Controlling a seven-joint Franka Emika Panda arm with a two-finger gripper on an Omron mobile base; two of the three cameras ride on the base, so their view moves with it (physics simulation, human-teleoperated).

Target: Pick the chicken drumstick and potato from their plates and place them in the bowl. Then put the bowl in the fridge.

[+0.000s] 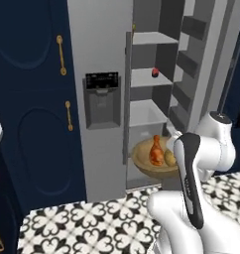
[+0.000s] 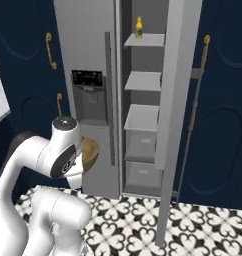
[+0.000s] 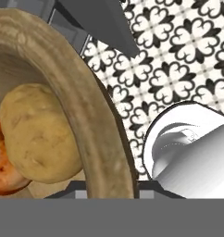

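Tool clamped on tan wooden bowl (image 1: 148,159) rim, potato (image 3: 37,134), drumstick (image 1: 156,150) inside

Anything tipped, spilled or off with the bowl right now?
Nothing stands out. The bowl hangs level before the open fridge, with the chicken drumstick and potato inside it.

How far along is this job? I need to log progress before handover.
Done: the chicken drumstick and potato lie in the bowl. In hand: the tool is shut on the bowl's rim, carrying it at the open fridge. Left: setting the bowl on a shelf inside.
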